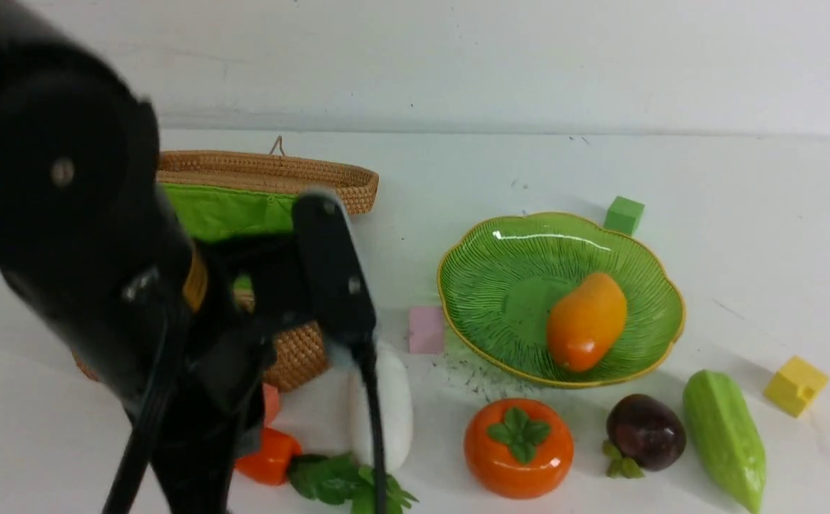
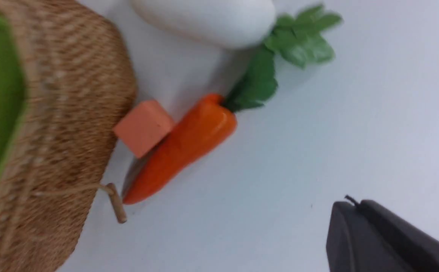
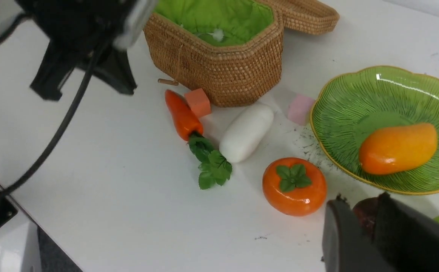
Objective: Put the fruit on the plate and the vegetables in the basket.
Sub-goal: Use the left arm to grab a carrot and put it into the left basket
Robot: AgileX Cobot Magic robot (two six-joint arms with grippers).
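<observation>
The mango (image 1: pixel 586 321) lies in the green plate (image 1: pixel 514 285). In front of the plate, on the table, sit the persimmon (image 1: pixel 518 446), the mangosteen (image 1: pixel 646 432) and the bitter gourd (image 1: pixel 725 435). The white radish (image 1: pixel 393 407) and the carrot (image 1: pixel 268 457) lie before the open basket (image 1: pixel 300 357), partly hidden by my left arm (image 1: pixel 100 250). My left gripper (image 2: pixel 357 204) is shut and empty, over bare table beside the carrot (image 2: pixel 185 143). My right gripper (image 3: pixel 359 200) hangs high with a narrow gap between its fingers; the mangosteen (image 3: pixel 364 213) shows through it, far below.
Small cubes are scattered about: green (image 1: pixel 624 214) behind the plate, yellow (image 1: pixel 794 385) at the right, pink (image 1: pixel 426 330) between basket and plate, orange (image 2: pixel 144 126) against the carrot. The basket lid (image 1: pixel 272 171) lies open behind. A wall stands at the back.
</observation>
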